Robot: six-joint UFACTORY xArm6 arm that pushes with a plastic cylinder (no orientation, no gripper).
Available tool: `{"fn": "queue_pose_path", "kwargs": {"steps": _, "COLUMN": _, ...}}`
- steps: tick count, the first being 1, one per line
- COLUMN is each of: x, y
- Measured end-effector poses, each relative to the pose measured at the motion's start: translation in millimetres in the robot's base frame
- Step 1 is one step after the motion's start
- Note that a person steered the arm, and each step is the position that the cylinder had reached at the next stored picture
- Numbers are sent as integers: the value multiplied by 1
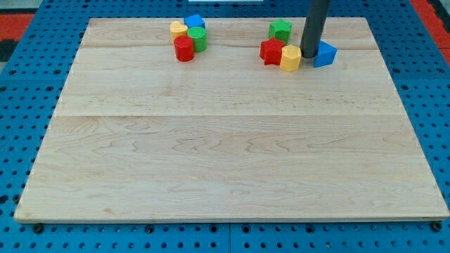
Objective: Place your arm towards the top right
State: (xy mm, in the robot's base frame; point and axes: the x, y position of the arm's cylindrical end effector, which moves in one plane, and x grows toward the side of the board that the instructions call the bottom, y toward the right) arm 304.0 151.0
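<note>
My tip (309, 55) rests on the wooden board (225, 140) near the view's top right. It stands between a yellow hexagonal block (290, 58) on its left and a blue triangular block (324, 53) on its right, close to both. A red star block (271, 51) touches the yellow one on its left. A green star block (280, 30) lies just above them.
A second cluster sits at the view's top, left of centre: a yellow heart block (178, 29), a blue cube (194, 22), a green cylinder (197, 39) and a red cylinder (183, 49). Blue perforated matting (28, 105) surrounds the board.
</note>
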Motion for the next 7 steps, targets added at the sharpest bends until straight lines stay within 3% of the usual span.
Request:
{"fn": "queue_pose_path", "kwargs": {"steps": 3, "x": 75, "y": 0}}
{"fn": "queue_pose_path", "kwargs": {"steps": 7, "x": 139, "y": 0}}
